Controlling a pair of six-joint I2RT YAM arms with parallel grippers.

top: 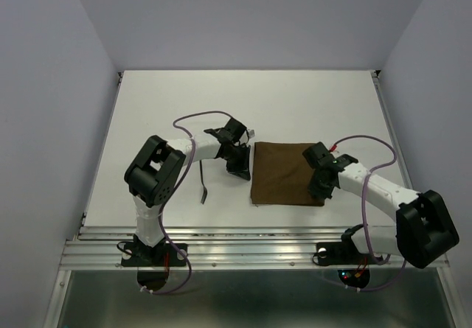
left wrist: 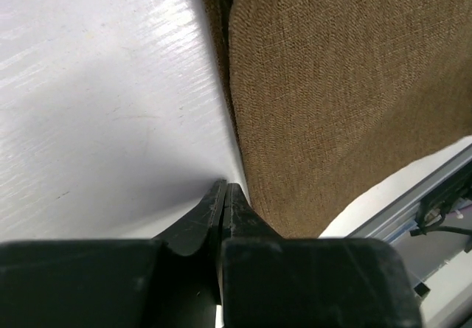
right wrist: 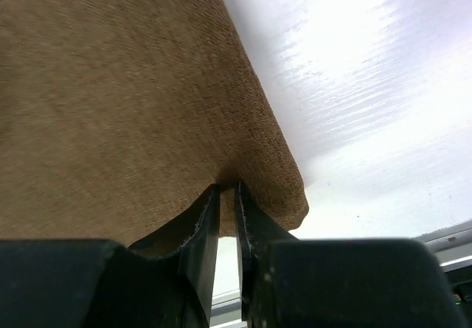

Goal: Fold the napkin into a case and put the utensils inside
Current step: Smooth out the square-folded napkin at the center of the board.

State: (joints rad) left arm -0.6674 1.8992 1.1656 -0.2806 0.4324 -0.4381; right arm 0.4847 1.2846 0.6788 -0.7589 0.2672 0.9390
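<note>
The napkin [top: 284,173] lay as a flat brown square on the white surface [top: 295,99], a little toward 3 o'clock from the middle and in the near half.

The left arm [top: 158,169] reached in from 8 o'clock. The left jaws stood at the napkin's 9 o'clock edge, somewhat nearer its 7 o'clock corner. In the left wrist view the fingertips [left wrist: 214,195] were pressed together to a hairline slit right at the hem. The cloth beside them rose off the surface with a dark shadow beneath it. The left jaws were closed just beside the napkin's edge.

The right arm [top: 383,192] came in from 4 o'clock, and the right jaws sat on the 3 o'clock edge, just short of the 5 o'clock corner. In the right wrist view those fingertips [right wrist: 210,203] were drawn nearly together, with only a thin gap between them. The cloth puckered into a dark crease beneath them, and the corner beside them curled up. The right jaws were closing over the napkin.

One utensil [top: 203,183], thin and dark, lay on bare surface at 9 o'clock of the napkin, beyond the left jaws and apart from the cloth. It ran roughly from 12 to 6, and its far end passed under the left arm.

A ribbed metal rail [top: 243,243] ran along the surface's 6 o'clock edge.
</note>
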